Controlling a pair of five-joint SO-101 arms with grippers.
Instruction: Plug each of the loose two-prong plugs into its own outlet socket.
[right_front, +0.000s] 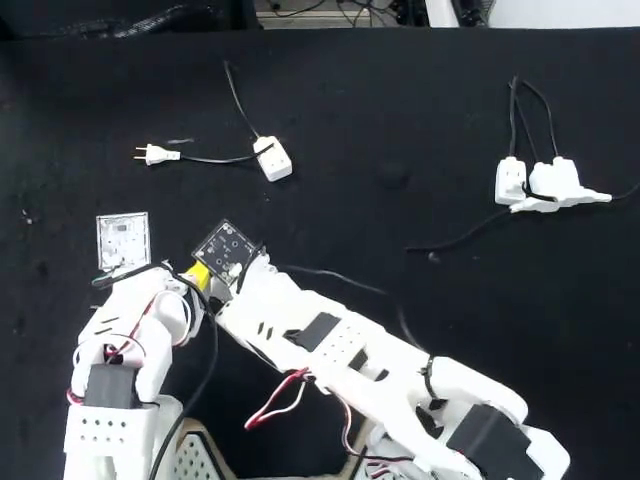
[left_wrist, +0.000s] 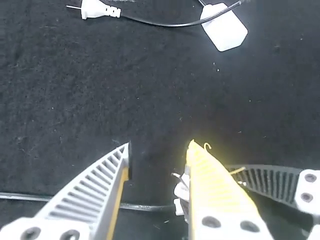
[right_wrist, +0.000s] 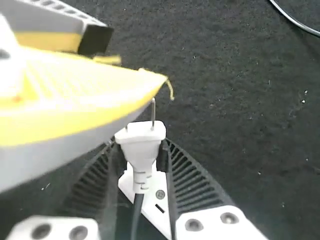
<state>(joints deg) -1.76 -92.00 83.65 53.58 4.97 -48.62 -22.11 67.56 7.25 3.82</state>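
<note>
Fingers (right_wrist: 192, 175) of the right gripper (right_wrist: 142, 147) are closed on a white two-prong plug, the held plug (right_wrist: 141, 140), one finger on each flank of its body. Its long axis runs in line with the fingers. The prongs point outward, away from the wrist, and its cord trails back between the fingers. One prong is visible; the other is hidden behind a yellow finger (right_wrist: 75, 105) of the left gripper, which crosses just over the plug's tip.

Left wrist view: the left gripper (left_wrist: 160, 145) stands part open and holds nothing, with a black cord and part of a white plug showing between its grey and yellow fingers. A dark ribbed finger (left_wrist: 260, 176) from the other arm lies just beside the yellow one. Farther off, the loose plug (left_wrist: 97, 9) lies flat, joined by a curved cord to a white outlet socket (left_wrist: 223, 31), with its prongs pointing away from that socket.

High view: the left arm (right_front: 125, 340) sits folded at the near left edge. The right arm (right_front: 340, 345) stretches diagonally from the near right corner, and its wrist meets the left arm's tip. The loose plug (right_front: 157, 154) lies with its long axis across the table, near the outlet socket (right_front: 272, 158) but apart from it. A square camera board is mounted on the left arm's wrist. Well apart at the right, two white blocks (right_front: 535, 183) with black cords touch each other; whether they are mated cannot be told.
</note>
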